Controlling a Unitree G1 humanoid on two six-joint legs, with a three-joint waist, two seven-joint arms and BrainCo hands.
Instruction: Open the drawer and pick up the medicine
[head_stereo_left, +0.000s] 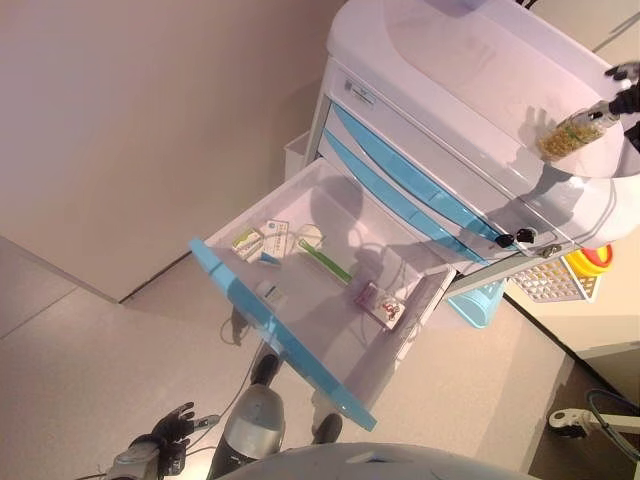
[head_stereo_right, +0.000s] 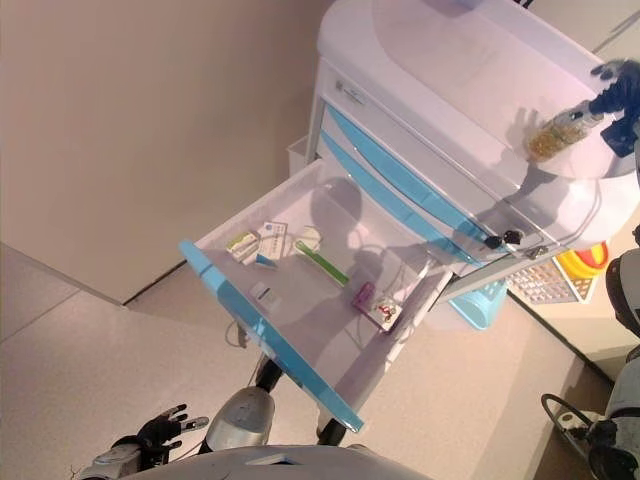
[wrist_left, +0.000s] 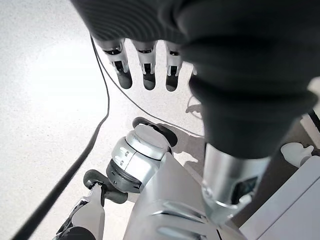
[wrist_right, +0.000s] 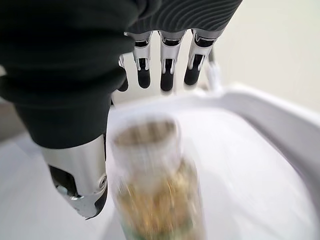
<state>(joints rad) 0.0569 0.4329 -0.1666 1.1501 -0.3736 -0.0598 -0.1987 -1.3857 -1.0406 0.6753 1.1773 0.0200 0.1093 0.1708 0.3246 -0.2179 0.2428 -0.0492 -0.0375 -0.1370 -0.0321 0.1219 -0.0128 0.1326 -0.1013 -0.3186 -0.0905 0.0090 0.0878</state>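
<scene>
A clear medicine bottle (head_stereo_left: 568, 136) with yellowish contents rests on the white top of the cart (head_stereo_left: 470, 60), near its right edge. My right hand (head_stereo_left: 625, 88) is just past the bottle's cap end. In the right wrist view its fingers (wrist_right: 162, 72) are straight and open above the bottle (wrist_right: 159, 190), with the thumb (wrist_right: 80, 175) beside it, not closed round it. The cart's lower drawer (head_stereo_left: 280, 335) with a blue front is pulled wide open. It holds small boxes (head_stereo_left: 262, 240), a green tube (head_stereo_left: 325, 262) and a pink packet (head_stereo_left: 380, 303). My left hand (head_stereo_left: 165, 435) hangs low and open.
The cart stands against a beige wall (head_stereo_left: 130, 120). A yellow container (head_stereo_left: 590, 262), a white grid basket (head_stereo_left: 550, 280) and a light blue bin (head_stereo_left: 478, 300) sit by the cart's right side. A white bin (head_stereo_left: 297, 150) hangs on its far side.
</scene>
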